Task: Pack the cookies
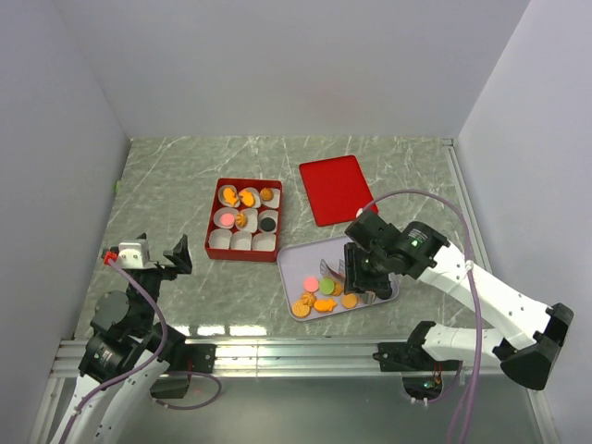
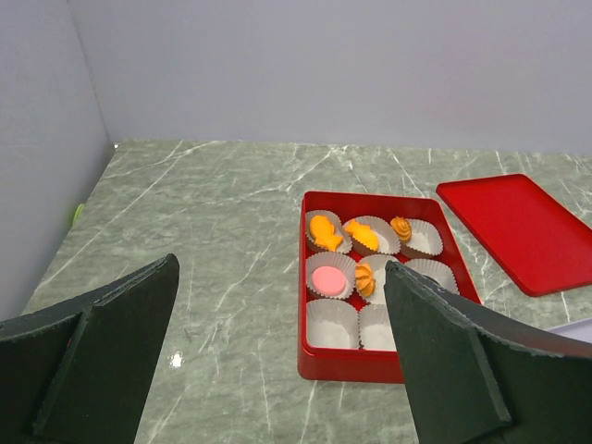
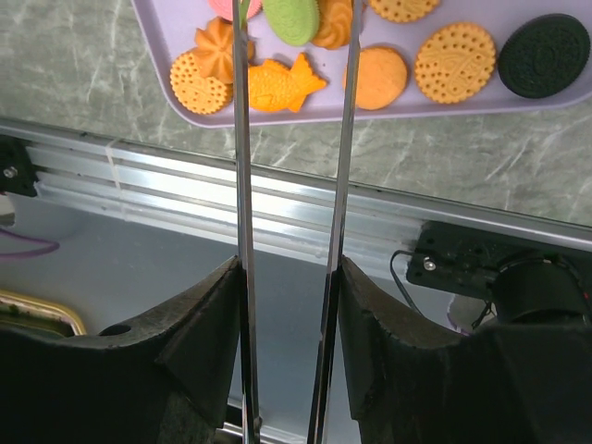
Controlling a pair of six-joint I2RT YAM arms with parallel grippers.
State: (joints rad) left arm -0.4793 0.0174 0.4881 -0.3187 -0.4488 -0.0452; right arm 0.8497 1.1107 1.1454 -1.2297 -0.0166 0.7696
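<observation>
Loose cookies (image 1: 324,301) lie at the near end of a lavender tray (image 1: 294,257). My right gripper (image 1: 359,266) hovers over that tray, shut on a pair of metal tongs (image 3: 242,139). Its own fingertips (image 3: 289,277) press the two blades from outside. The blades run up past a green cookie (image 3: 291,20) that lies between them, and their tips are cut off by the frame. A fish-shaped cookie (image 3: 277,85) and a black one (image 3: 544,55) lie close by. The red box (image 1: 245,219) of paper cups holds several cookies, one of them pink (image 2: 327,277). My left gripper (image 2: 280,268) stands open, left of the box.
The red lid (image 1: 336,189) lies flat behind the tray, right of the box. An aluminium rail (image 1: 277,351) runs along the near table edge, just below the tray. White walls close in the left, back and right sides.
</observation>
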